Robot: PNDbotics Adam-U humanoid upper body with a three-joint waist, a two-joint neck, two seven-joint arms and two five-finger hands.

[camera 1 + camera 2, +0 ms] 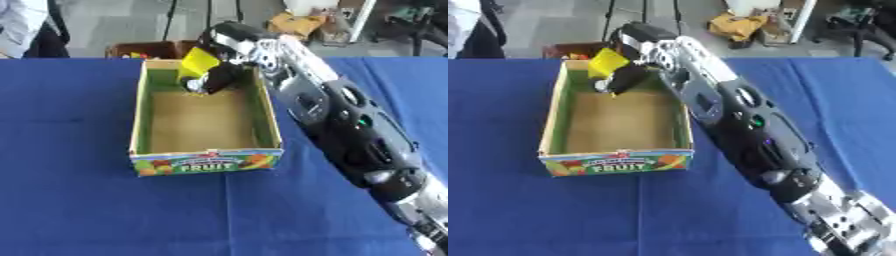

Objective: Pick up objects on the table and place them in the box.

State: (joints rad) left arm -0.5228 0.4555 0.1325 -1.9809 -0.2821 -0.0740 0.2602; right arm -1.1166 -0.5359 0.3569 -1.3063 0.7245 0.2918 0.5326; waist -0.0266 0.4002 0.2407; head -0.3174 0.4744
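The box [206, 159] stands open-topped near the middle of the blue table [70, 200], its printed end toward the near edge, so a reach from above can drop things straight in. The right arm stretches from the near right corner across to the box's far end, where the right robot hand [220, 75] hangs over the middle of the far wall of the box, fingers curled round a yellow object [199, 62]. The object sits in the hand's hold, tilted, above the far wall and not yet resting on the box floor, which looks bare. I judge this the placing step, with release still to come. The left robot hand shows in neither view.
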